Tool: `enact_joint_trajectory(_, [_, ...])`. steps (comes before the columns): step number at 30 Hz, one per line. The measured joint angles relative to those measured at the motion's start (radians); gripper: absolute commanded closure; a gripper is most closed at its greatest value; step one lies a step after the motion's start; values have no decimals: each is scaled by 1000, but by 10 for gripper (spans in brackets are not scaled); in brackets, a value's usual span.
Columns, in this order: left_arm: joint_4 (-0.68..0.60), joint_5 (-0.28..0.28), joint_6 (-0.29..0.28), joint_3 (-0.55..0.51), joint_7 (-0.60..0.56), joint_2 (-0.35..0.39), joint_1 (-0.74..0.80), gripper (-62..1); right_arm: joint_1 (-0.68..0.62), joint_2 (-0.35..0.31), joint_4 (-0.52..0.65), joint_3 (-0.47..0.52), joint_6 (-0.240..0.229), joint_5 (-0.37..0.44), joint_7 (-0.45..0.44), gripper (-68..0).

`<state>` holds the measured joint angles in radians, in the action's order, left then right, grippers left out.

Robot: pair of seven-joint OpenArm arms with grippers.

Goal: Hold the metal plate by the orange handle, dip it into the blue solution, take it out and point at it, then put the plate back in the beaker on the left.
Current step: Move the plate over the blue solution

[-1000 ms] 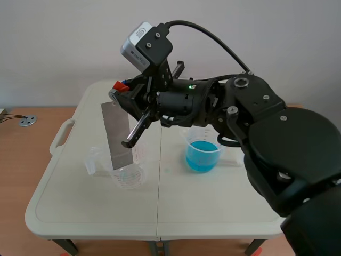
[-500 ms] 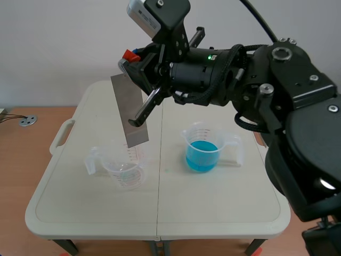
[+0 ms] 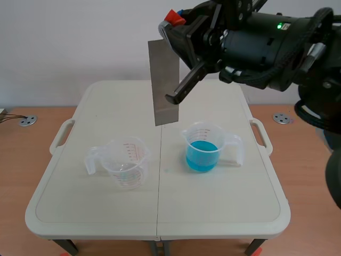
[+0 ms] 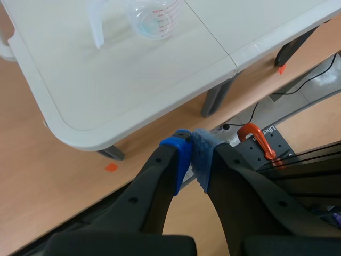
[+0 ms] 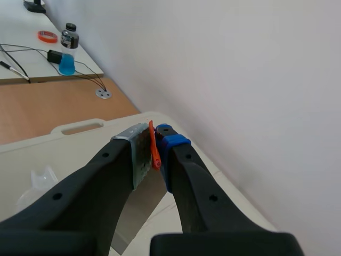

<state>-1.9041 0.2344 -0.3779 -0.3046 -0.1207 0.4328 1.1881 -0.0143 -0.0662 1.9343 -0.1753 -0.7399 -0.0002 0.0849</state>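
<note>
table point(image 3: 80, 213): bears both beakers | right gripper point(image 3: 174, 21): raised high | left gripper point(image 4: 191, 154): pads together, past table's near edge | metal plate point(image 3: 164, 80): hangs airborne, apparently over the beakers' gap | empty beaker point(image 3: 125, 162), blue-solution beaker point(image 3: 202, 152): apart | orange handle point(image 3: 171, 16): clamped in right gripper

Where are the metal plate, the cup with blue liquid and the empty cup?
metal plate point(image 3: 161, 72), scene view, middle of its grey face.
cup with blue liquid point(image 3: 202, 156), scene view, its blue-filled wall.
empty cup point(image 3: 127, 160), scene view, its clear front wall.
</note>
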Motion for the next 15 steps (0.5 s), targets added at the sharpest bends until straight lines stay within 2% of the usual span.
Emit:
enact_joint_trajectory(6, [0,-1,-7,0,-2,0,-16,-15,-33,-38,40,84,0,51,24,-13])
enact_joint_trajectory(15, [0,-3,-16,4,4,18,-200,-15,-35,-113,42,203,0,132,29,-13])
